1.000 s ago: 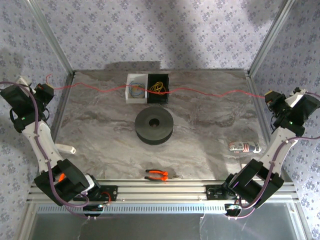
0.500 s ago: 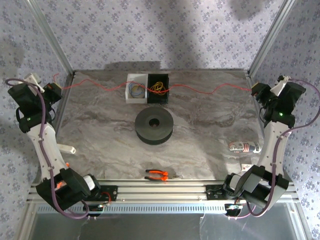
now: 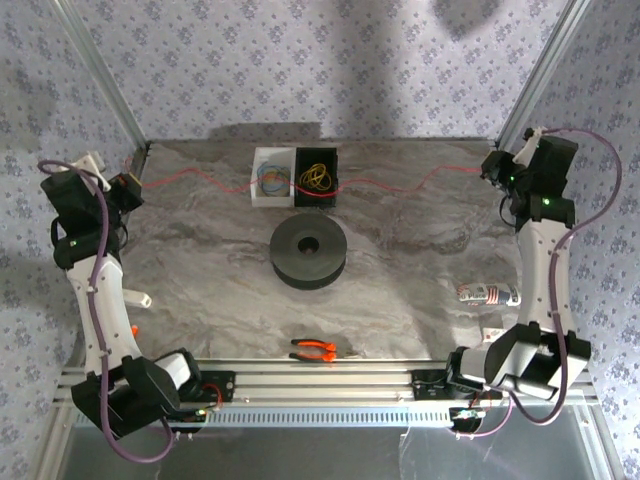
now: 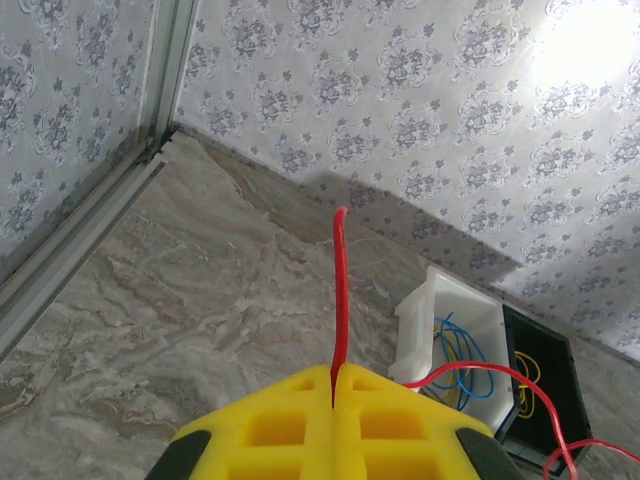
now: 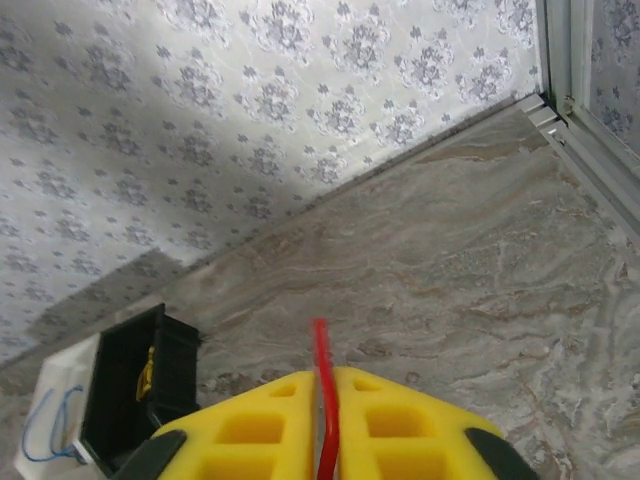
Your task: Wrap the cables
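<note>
The cable (image 3: 400, 184) is a thin red wire hanging slack across the back of the table, over the two bins, from one gripper to the other. My left gripper (image 3: 130, 186) is at the far left; in the left wrist view its yellow fingers (image 4: 333, 372) are shut on the cable (image 4: 340, 290), whose short end sticks out ahead. My right gripper (image 3: 492, 166) is at the far right. In the right wrist view its jaws (image 5: 325, 372) stand slightly apart, with the cable (image 5: 319, 345) lying loose between them and a thin slit showing beside it.
A white bin (image 3: 268, 176) with blue wire loops and a black bin (image 3: 318, 178) with yellow loops stand at the back centre. A black spool (image 3: 308, 251) sits mid-table. Orange pliers (image 3: 313, 349) lie near the front edge, and a small striped object (image 3: 488, 294) at the right.
Both grippers have swung inward toward the table's back corners, and the cable is still slack and wavy. The right jaws have parted a little.
</note>
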